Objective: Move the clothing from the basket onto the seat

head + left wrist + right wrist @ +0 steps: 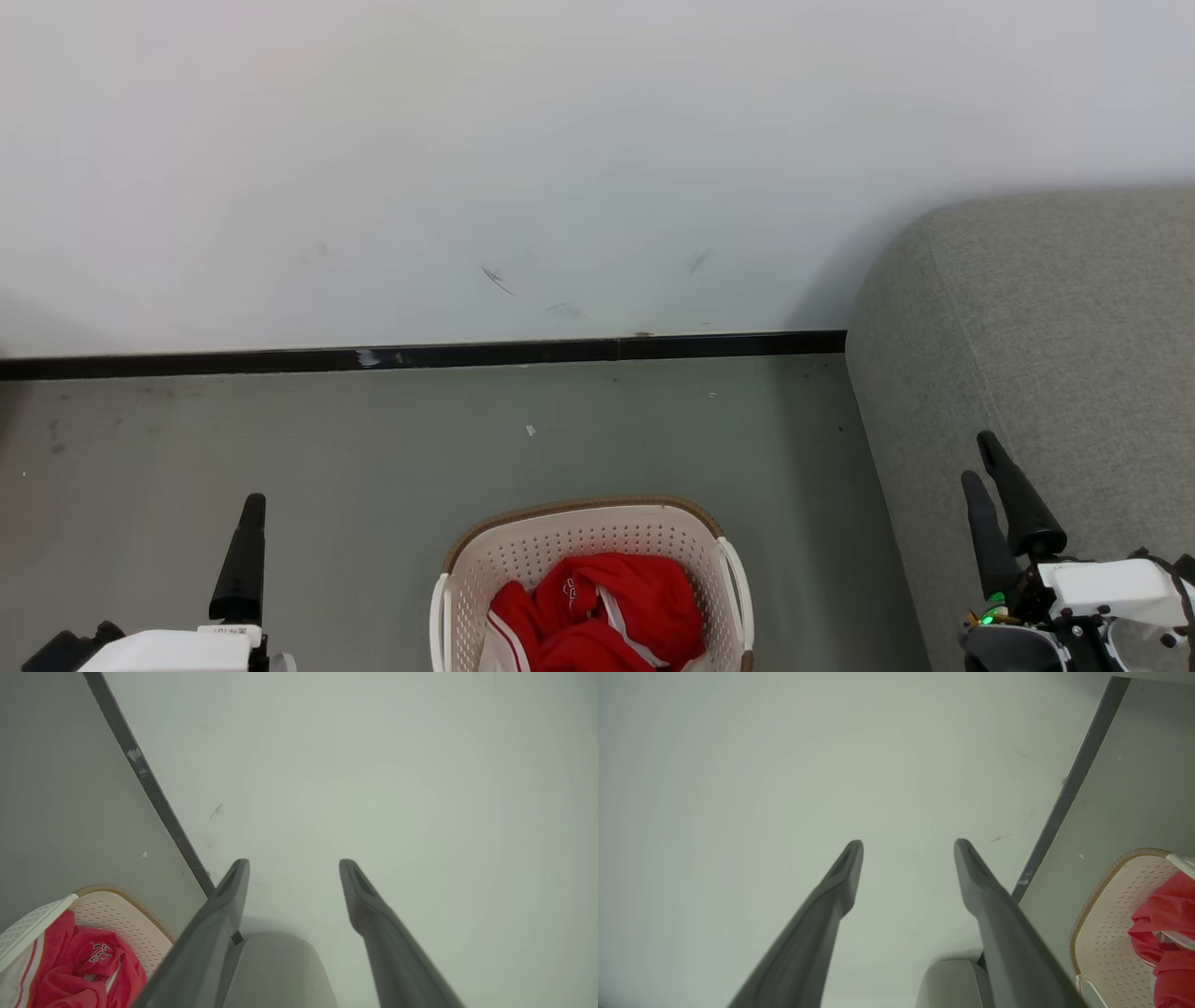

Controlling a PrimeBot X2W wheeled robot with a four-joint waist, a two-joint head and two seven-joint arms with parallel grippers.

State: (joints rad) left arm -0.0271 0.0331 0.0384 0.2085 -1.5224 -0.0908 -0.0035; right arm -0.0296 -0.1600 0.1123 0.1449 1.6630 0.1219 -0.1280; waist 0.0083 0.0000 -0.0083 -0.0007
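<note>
Nearest me, my left gripper [294, 868] and right gripper [906, 847] hold their dark fingers wide apart, with nothing between. The wrist views show those gaps plainly. Next, the soft red clothing with white stripes [597, 607] lies in the cream plastic basket with a brown rim [579, 509]. My head view shows the big grey cloth seat [1046, 355] on its right, then the white wall [467, 140].
</note>
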